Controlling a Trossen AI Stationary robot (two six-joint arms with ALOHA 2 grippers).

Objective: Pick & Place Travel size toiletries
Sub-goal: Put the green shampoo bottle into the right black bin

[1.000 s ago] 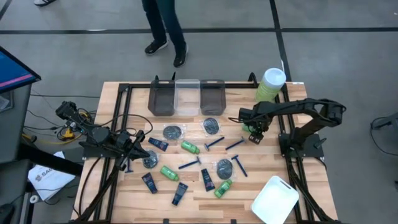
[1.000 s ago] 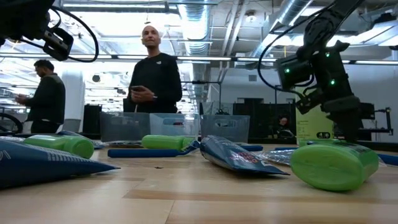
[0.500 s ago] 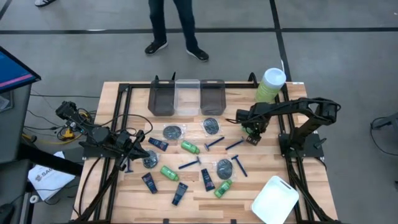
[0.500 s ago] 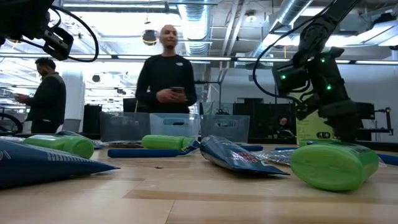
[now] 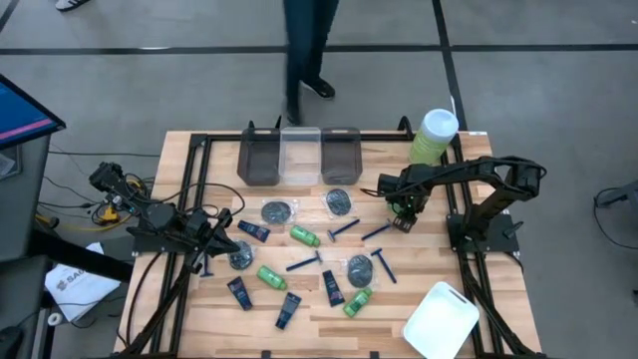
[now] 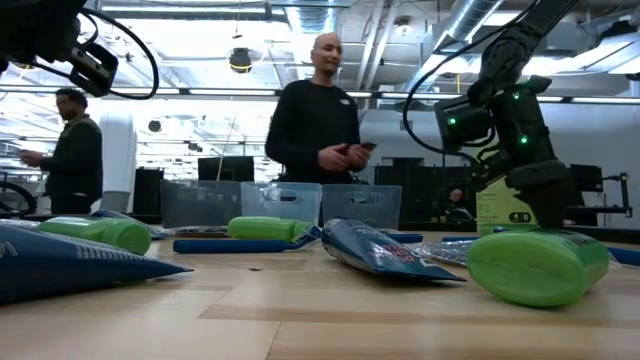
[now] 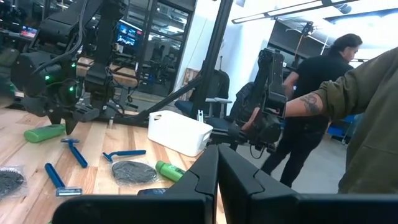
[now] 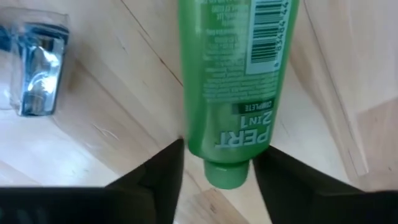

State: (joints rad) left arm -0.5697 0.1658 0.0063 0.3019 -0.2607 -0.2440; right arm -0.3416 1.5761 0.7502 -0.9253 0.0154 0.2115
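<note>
The travel size toiletries lie scattered on the wooden table [image 5: 329, 319]: green mini bottles [image 5: 304, 235], navy tubes [image 5: 288, 310], blue razors [image 5: 376, 232] and round dark packets [image 5: 277, 211]. My right gripper [image 5: 402, 220] points straight down at the table's right side over one lying green bottle [image 8: 233, 74]. Its fingers flank that bottle's cap end, and in the high view the gripper hides the bottle. In the low view a nearer green bottle [image 6: 535, 265] hides my right gripper's tips. My left gripper [image 7: 217, 177] waits shut at the table's left [image 5: 211, 244], holding nothing. My right gripper comes from above, pointing down, with one finger on each side of the bottle's narrowing shoulder [image 8: 193, 140] just behind the cap [image 8: 227, 174]. The fingers [image 8: 163, 171] lie across the bottle. Their edges meet its outline. The bottle lies flat on the table.
Three bins [image 5: 299, 157] stand in a row at the far edge, and a tall green canister [image 5: 434, 135] at the far right corner. A white tray [image 5: 442, 321] sits at the near right. A razor head [image 8: 37, 68] lies close beside the gripped bottle. A person [image 6: 320, 130] stands beyond the far edge.
The person beyond the far edge has walked toward the right. My right arm has moved slightly; my left arm has not visibly moved.
</note>
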